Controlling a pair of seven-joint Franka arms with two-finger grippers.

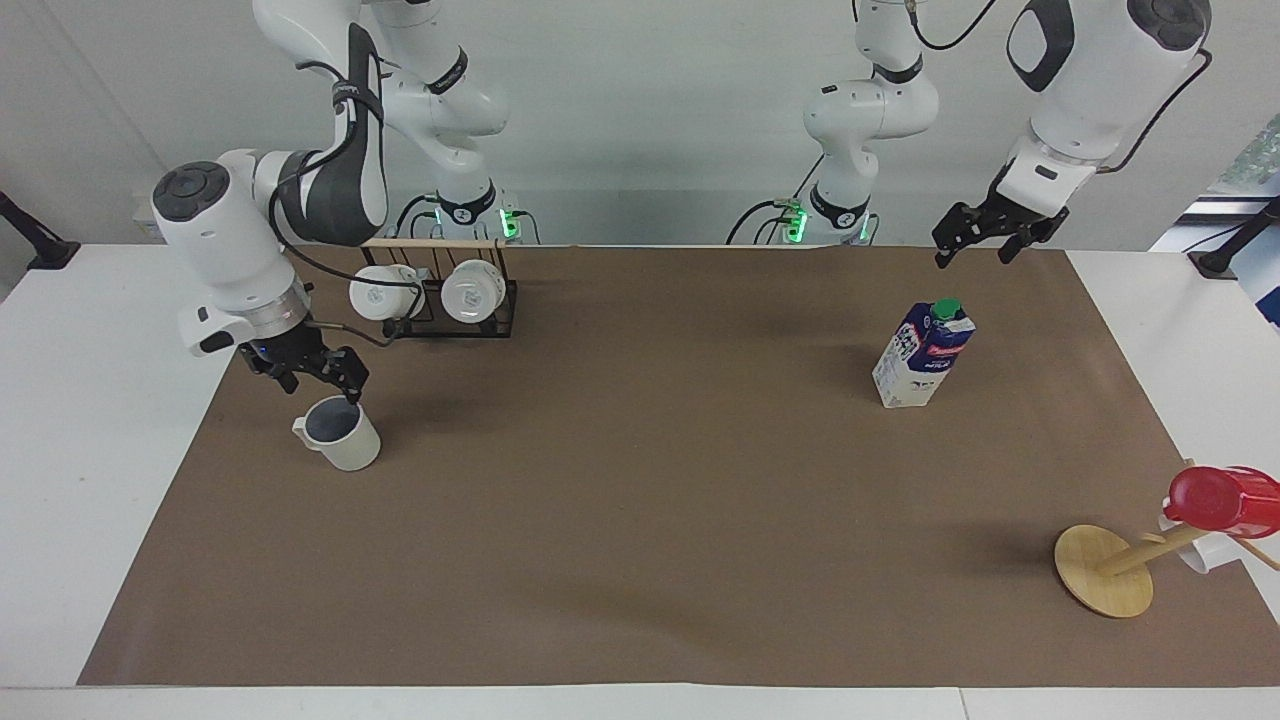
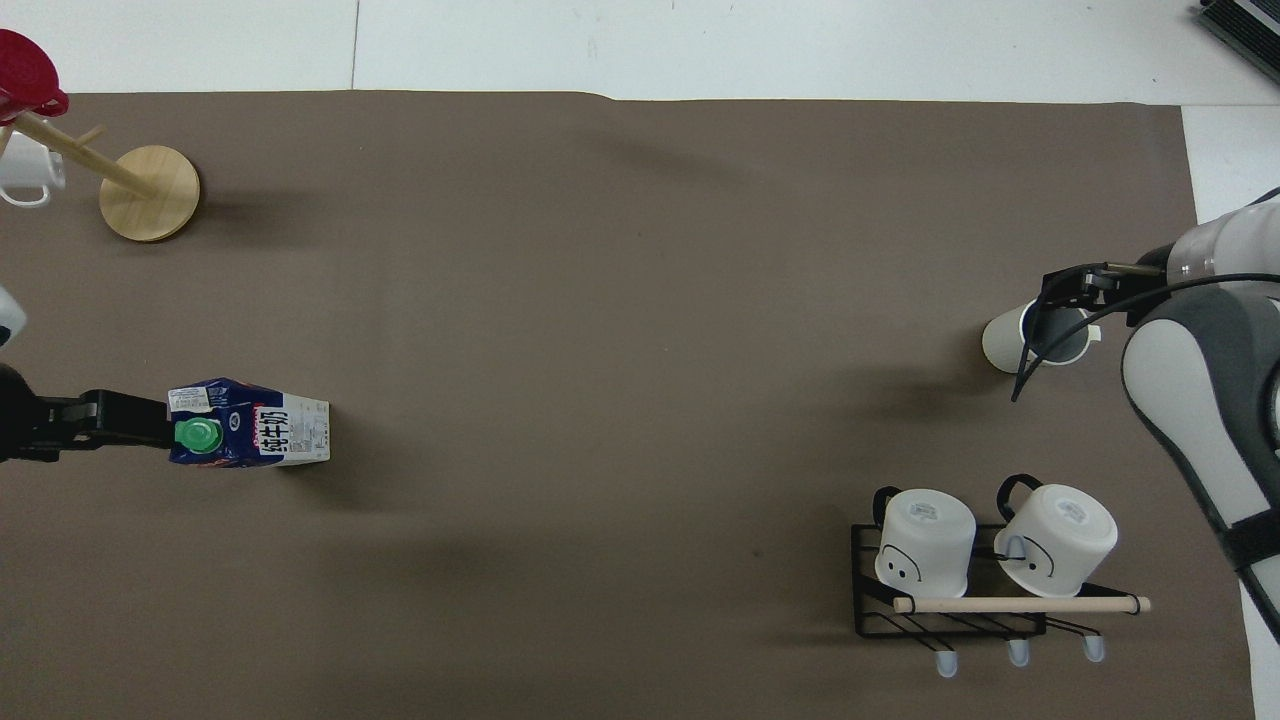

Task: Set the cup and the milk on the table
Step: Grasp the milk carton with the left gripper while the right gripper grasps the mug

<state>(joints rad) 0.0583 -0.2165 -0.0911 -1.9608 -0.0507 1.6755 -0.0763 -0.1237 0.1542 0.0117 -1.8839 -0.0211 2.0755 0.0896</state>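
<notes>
Table (image 1: 90, 420): one, white, with one brown sheet (image 1: 640, 520) over its middle; the sheet is the landmark below.

Arms: two. Mug racks: two, one black wire rack (image 1: 450, 315) at the sheet's edge nearest the robots, one wooden peg stand (image 1: 1105, 570) at its corner toward the left arm's end.

Milk (image 1: 922, 355): one carton, upright on the sheet, toward the left arm's end.

Mugs: two glossy white mugs (image 1: 475, 290) on the wire rack; one red cup (image 1: 1225, 500) on the peg stand; one cup (image 1: 342, 433), off-white, upright on the sheet toward the right arm's end.

Right gripper (image 1: 308, 372): fingers apart, empty, low over the cup's rim; one fingertip at the rim, contact not clear.

Left gripper (image 1: 985, 238): fingers apart, empty, up in the air over the milk, clear of it.
</notes>
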